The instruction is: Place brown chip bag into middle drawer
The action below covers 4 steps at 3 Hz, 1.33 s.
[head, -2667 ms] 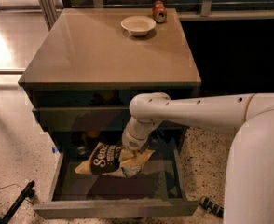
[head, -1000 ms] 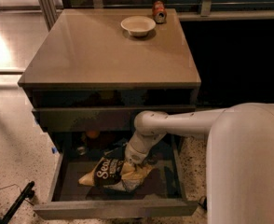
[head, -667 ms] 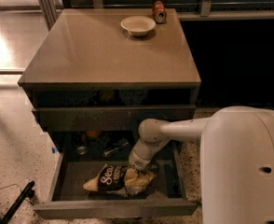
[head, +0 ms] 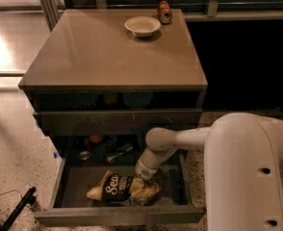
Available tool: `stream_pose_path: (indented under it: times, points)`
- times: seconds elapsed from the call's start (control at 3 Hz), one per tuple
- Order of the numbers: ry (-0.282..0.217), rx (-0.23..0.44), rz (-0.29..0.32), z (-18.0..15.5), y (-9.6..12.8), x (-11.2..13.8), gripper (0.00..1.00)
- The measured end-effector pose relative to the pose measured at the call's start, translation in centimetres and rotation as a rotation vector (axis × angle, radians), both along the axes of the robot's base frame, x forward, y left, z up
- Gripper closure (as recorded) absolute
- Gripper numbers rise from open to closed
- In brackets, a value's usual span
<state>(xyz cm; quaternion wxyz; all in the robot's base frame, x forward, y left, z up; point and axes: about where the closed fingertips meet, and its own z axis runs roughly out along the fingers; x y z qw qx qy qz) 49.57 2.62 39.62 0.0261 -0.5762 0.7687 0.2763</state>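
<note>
Nearest the camera, the drawer stands pulled out. The bag lies flat on its floor, close to the front panel and well inside the walls. Its long axis runs left to right, parallel to that panel. The gripper sits over the bag's right end, coming down from behind and to the right. It seems to touch the bag, but whether it grips or has let go I cannot tell. The move ahead probably turns on this: the bag lies forward and left of the gripper, so the way out is up and back to the right. Farther off, a bowl and a can are on the cabinet top.
</note>
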Motion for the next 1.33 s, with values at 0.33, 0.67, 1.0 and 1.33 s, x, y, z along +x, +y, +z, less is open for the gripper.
stream_pose_path:
  times: [0.33, 0.67, 1.0, 1.33]
  points:
    - [0.000, 0.000, 0.000, 0.00, 0.00, 0.00, 0.82]
    - [0.000, 0.000, 0.000, 0.00, 0.00, 0.00, 0.58]
    - [0.000, 0.000, 0.000, 0.00, 0.00, 0.00, 0.36]
    - [0.000, 0.000, 0.000, -0.01, 0.00, -0.01, 0.12]
